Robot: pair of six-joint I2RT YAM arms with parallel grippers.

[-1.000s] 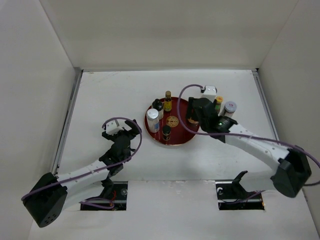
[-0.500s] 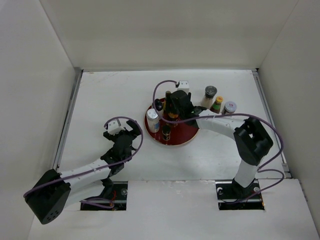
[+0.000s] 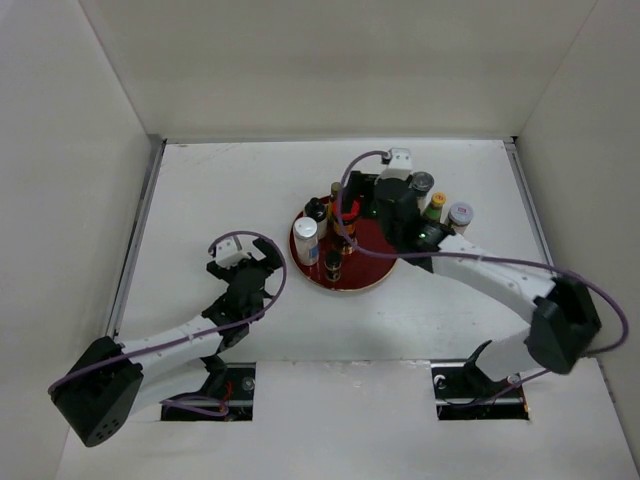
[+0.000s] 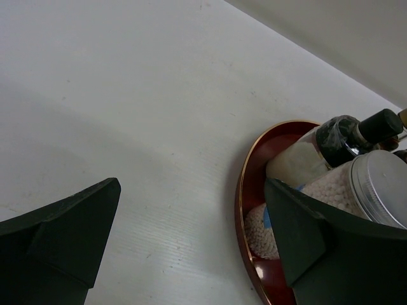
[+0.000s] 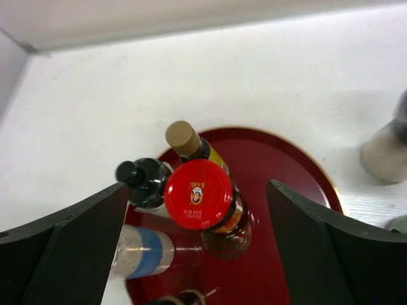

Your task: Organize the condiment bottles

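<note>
Right wrist view: right pincer (image 5: 196,187) spread wide, one finger on each side of the red-capped bottle (image 5: 198,194), clear of it and holding nothing. The bottle stands upright in the far half of the red tray (image 5: 280,210).

Crowding it: the tan-capped bottle (image 5: 183,138) is hard against its far side and the black-capped bottle (image 5: 143,181) just to its left, both close to the left finger. The blue-banded jar (image 5: 143,251) is on the tray's left side. Top external shows a small dark bottle (image 3: 333,263) by the tray's near rim.

Off the tray, to its right on the bench (image 3: 220,190), stand a grey-capped shaker (image 3: 422,183), a yellow-capped bottle (image 3: 437,203) and a silver-capped jar (image 3: 459,214) in a close row. The right arm's wrist covers the tray's far-right part and partly screens that row.

Left pincer (image 4: 191,184) is open and empty, low over the bench left of the tray, with the tray's rim just ahead of one finger.

Against half a second ago: the right pincer has shifted right, from the tray's far-left part toward its centre-right, and the arm has gone from folded to stretched out. A second ago no red cap showed on the tray. The left arm has barely moved.
</note>
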